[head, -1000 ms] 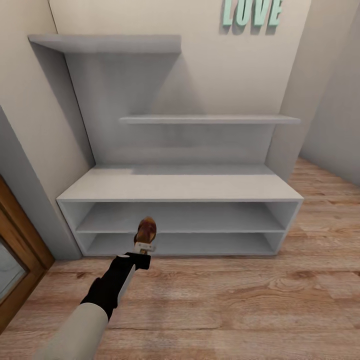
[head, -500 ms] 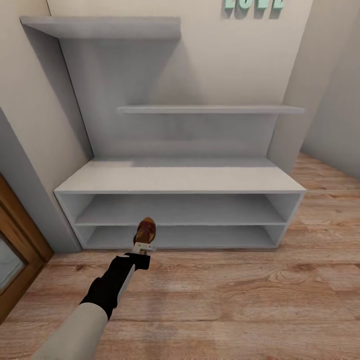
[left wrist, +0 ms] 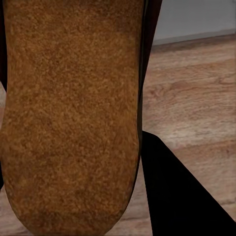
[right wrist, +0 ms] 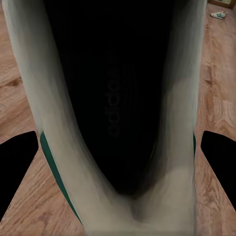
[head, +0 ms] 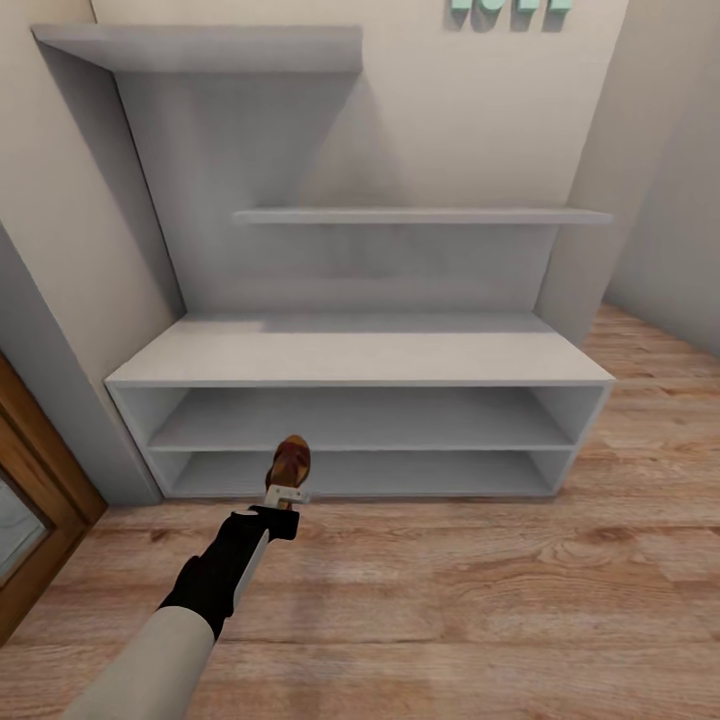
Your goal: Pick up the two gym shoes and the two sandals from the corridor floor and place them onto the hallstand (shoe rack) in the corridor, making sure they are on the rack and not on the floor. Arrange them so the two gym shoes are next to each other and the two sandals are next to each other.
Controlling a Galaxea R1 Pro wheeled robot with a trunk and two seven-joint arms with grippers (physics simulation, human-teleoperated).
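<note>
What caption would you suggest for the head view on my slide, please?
Left gripper holds a brown sandal in front of the empty grey hallstand.

A brown sandal point(head: 291, 463) with a tan insole sits clamped between the left fingers point(head: 288, 493), before the pale grey hallstand point(head: 360, 358). A cream, green-striped gym shoe point(right wrist: 118, 118) sits between the right fingers point(right wrist: 219, 157); another gym shoe point(right wrist: 219, 14) lies far beyond them on the wood-plank floor point(head: 480, 600).

Even, soft, bright light; faint shadows lie under the hallstand point(head: 360, 360) shelves. Renders are slightly blurry; the wrist views' close shoes look soft, dark inside.
</note>
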